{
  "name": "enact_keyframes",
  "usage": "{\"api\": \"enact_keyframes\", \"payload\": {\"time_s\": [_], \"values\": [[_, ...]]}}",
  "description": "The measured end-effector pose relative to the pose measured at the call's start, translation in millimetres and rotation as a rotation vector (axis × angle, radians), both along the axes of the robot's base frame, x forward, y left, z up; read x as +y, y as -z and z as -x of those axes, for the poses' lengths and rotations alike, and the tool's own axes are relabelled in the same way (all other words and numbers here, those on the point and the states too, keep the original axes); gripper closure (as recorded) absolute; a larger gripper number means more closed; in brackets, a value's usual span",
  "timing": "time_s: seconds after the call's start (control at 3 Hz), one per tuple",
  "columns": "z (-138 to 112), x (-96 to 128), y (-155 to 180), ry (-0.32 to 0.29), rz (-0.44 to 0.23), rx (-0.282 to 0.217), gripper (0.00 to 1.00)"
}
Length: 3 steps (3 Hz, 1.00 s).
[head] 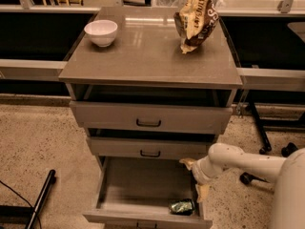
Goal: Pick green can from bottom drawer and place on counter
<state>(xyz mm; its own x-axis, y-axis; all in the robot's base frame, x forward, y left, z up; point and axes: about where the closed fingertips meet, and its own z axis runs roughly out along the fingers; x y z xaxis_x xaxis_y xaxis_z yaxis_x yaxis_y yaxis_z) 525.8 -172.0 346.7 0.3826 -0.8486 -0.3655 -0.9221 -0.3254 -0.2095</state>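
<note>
The green can lies on its side in the front right corner of the open bottom drawer. My gripper hangs at the drawer's right wall, just above and behind the can, on the end of the white arm coming in from the right. One tan finger points down beside the can without touching it; the other sticks out to the left under the middle drawer. The fingers are spread and hold nothing. The counter is the grey-brown top of the cabinet.
A white bowl stands at the counter's back left and a yellow-and-brown chip bag at the back right. The top drawer and middle drawer are pulled out slightly. A black bar lies on the floor at the left.
</note>
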Motion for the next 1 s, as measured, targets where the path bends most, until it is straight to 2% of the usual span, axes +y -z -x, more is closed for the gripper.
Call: {"api": "enact_keyframes", "payload": {"time_s": [0.33,0.67,1.0], "values": [[-4.4,-3.5,26.1,0.014,0.065,-0.011,0.00],[-7.6,-9.3,79.8,0.019,0.064,0.017,0.00],[-7.6,-9.3,79.8,0.019,0.064,0.017,0.00]]}}
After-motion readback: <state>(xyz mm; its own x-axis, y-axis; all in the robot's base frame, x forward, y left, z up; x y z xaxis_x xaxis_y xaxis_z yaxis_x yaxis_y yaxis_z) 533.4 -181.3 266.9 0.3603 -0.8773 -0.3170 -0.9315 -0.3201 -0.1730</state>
